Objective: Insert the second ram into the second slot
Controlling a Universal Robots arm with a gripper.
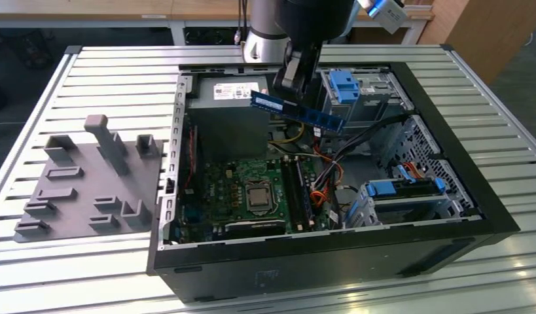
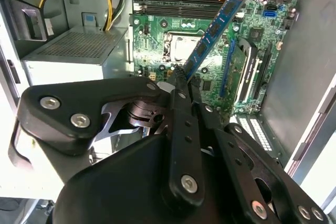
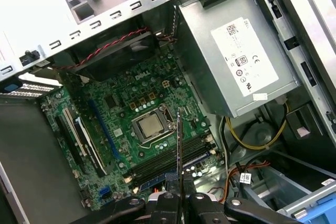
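My gripper (image 1: 290, 90) hangs over the open computer case (image 1: 477, 196), shut on the second ram (image 1: 299, 110), a thin blue stick with a white label. The stick is held near its middle and floats level above the case's upper middle, well clear of the green motherboard (image 1: 241, 190). In the second wrist view the ram (image 2: 215, 30) slants out from the fingertips (image 2: 185, 78) across the board. The first wrist view sees it edge-on as a thin line (image 3: 179, 140) above the long dark memory slots (image 3: 168, 165) beside the processor socket (image 3: 149, 126). Which of them is the second slot I cannot tell.
A grey power supply (image 1: 228, 108) fills the case's far corner. Blue drive-bay latches (image 1: 345, 84) and a drive cage (image 1: 398, 190) line the exterior view's right side, with orange and black cables (image 1: 324, 180) beside the slots. A grey fixture plate (image 1: 84, 186) lies on the slatted table.
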